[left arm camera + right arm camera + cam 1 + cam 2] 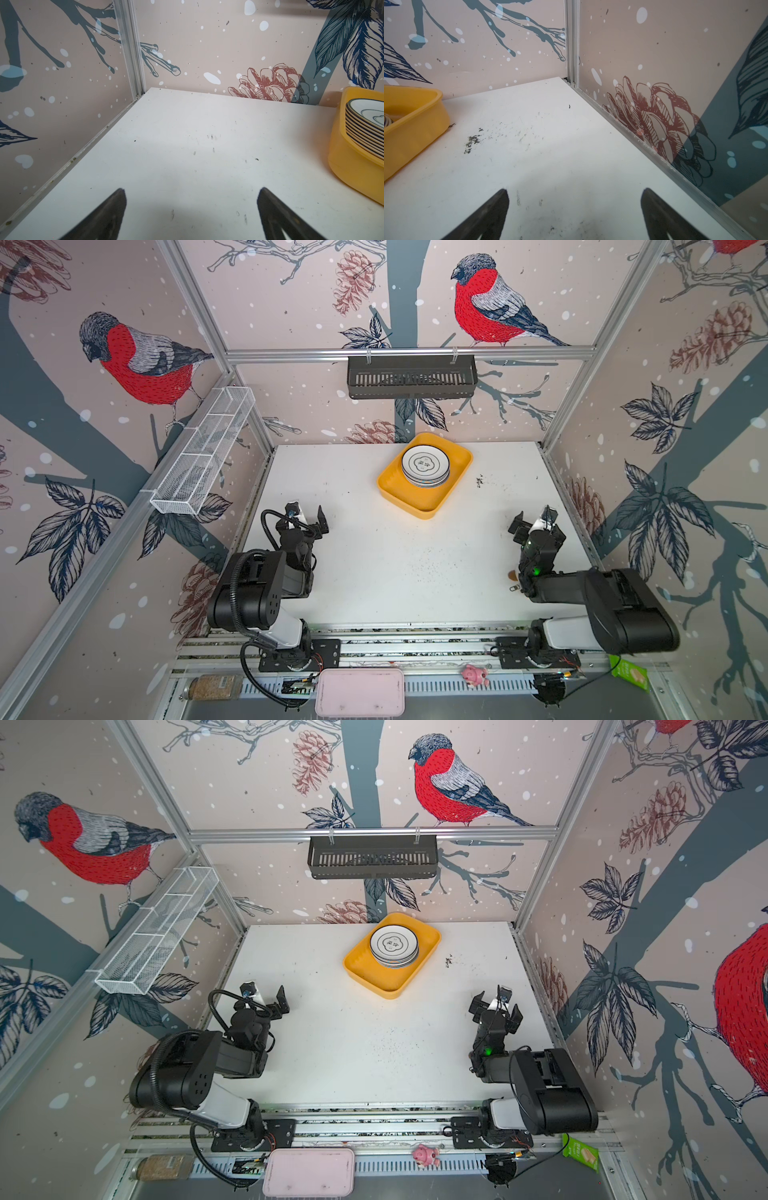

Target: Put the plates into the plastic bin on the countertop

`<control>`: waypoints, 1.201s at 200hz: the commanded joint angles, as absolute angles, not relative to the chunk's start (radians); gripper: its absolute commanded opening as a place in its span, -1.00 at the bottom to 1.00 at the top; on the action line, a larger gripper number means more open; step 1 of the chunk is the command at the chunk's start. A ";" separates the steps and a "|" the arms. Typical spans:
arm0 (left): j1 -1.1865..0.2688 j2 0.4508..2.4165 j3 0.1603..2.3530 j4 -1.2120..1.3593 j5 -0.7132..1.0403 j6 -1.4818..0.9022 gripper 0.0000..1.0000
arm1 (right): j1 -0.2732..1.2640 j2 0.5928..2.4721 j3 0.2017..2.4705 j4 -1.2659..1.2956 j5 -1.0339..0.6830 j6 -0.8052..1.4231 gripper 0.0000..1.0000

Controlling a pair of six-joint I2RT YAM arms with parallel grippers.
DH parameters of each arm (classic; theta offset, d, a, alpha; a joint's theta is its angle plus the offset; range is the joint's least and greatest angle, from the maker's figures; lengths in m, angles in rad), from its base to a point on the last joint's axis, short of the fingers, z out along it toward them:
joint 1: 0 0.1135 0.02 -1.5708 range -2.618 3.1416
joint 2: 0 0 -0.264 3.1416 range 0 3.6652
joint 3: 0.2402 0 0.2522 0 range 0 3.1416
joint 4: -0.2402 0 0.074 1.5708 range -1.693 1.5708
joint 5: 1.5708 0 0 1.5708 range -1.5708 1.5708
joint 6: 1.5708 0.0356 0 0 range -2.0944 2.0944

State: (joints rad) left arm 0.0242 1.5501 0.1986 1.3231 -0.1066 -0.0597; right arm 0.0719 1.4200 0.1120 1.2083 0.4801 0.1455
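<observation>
A stack of several white plates [424, 466] [394, 946] with thin black rings sits in the far end of the yellow plastic bin [419, 506] [386, 986], which lies at an angle at the back middle of the white countertop [395, 564]. The left wrist view shows the plates [365, 124] side-on inside the bin [353, 166]. In the right wrist view only a corner of the bin [415, 124] shows. My left gripper [309, 518] [270, 996] [191, 190] hangs open and empty over the table's left side. Over the right side, my right gripper [536, 524] [496, 1006] [574, 190] is open and empty too.
A black slotted basket [411, 377] hangs on the back wall and a white wire shelf [203, 452] on the left wall. In front of the arm bases lie a jar [214, 686], a pink tray [359, 693], a pink toy [473, 674] and a green packet [629, 672].
</observation>
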 commanded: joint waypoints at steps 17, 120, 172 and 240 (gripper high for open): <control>0.023 1.548 0.199 1.355 -0.103 -0.048 0.96 | 0.052 1.453 0.104 1.429 0.398 0.127 0.99; 0.022 1.552 0.209 1.339 -0.106 -0.048 0.96 | 0.036 1.544 0.188 1.359 0.345 0.123 0.99; 0.022 1.557 0.217 1.330 -0.106 -0.049 0.96 | 0.034 1.548 0.193 1.348 0.347 0.127 0.99; 0.022 1.547 0.198 1.358 -0.098 -0.046 0.97 | 0.049 1.539 0.175 1.381 0.369 0.114 0.99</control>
